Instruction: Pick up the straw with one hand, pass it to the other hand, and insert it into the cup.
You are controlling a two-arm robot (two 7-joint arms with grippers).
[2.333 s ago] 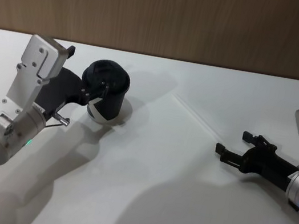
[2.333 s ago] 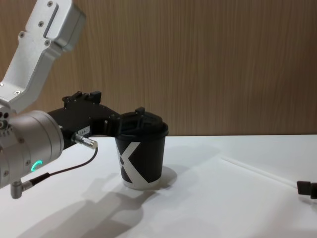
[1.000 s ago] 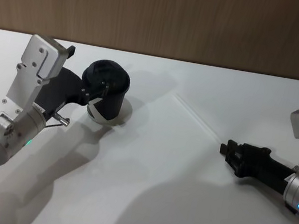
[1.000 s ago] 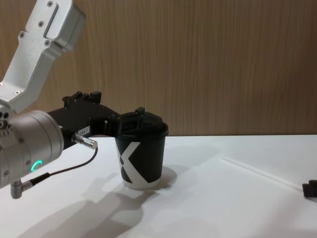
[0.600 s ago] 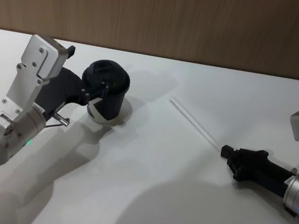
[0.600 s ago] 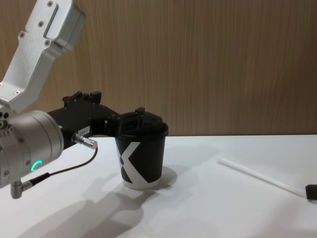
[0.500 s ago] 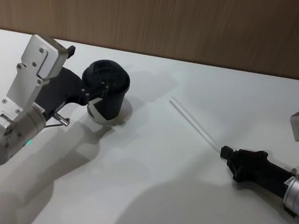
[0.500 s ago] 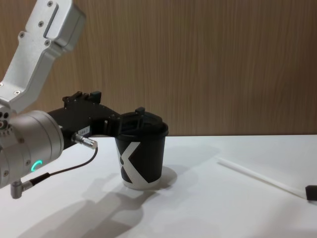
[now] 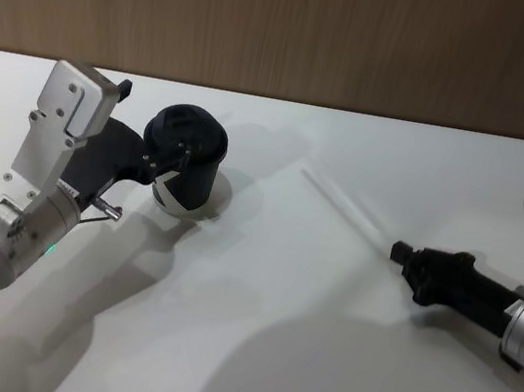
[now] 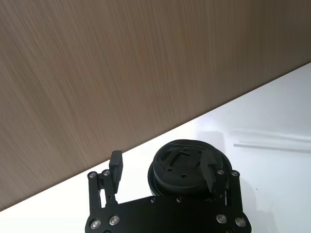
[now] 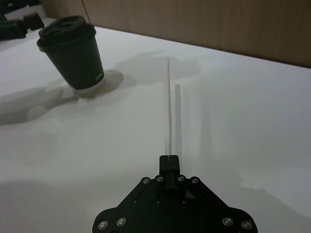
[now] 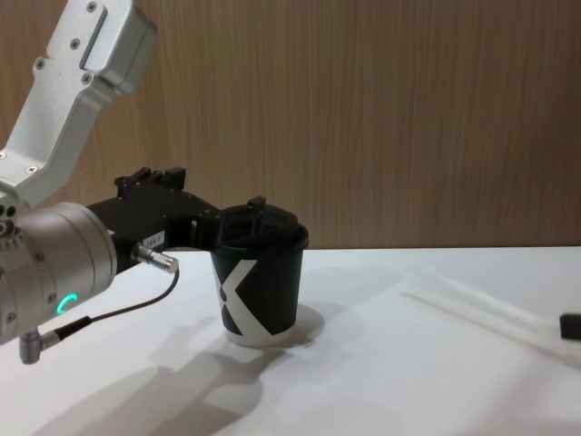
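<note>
The thin white straw (image 9: 346,207) hangs just above the white table, clear of its own shadow, and points toward the cup. My right gripper (image 9: 400,251) is shut on the straw's near end; from the right wrist the straw (image 11: 168,107) runs straight out from that gripper (image 11: 169,159). The black cup (image 9: 186,167) with its domed lid stands upright at the left. My left gripper (image 10: 163,167) is open, with one finger at the cup lid (image 10: 184,167) and the other off to its left. One finger is close against the lid and the other stands apart from it.
A wooden wall runs behind the white table (image 9: 253,306). A thin dark cable with a metal plug (image 12: 154,259) hangs from the left arm beside the cup (image 12: 259,291). The tip of the right gripper (image 12: 570,325) shows at the chest view's right edge.
The right gripper, open earlier, has closed on the straw's near end and raised it slightly off the table. The left arm and cup have not moved.
</note>
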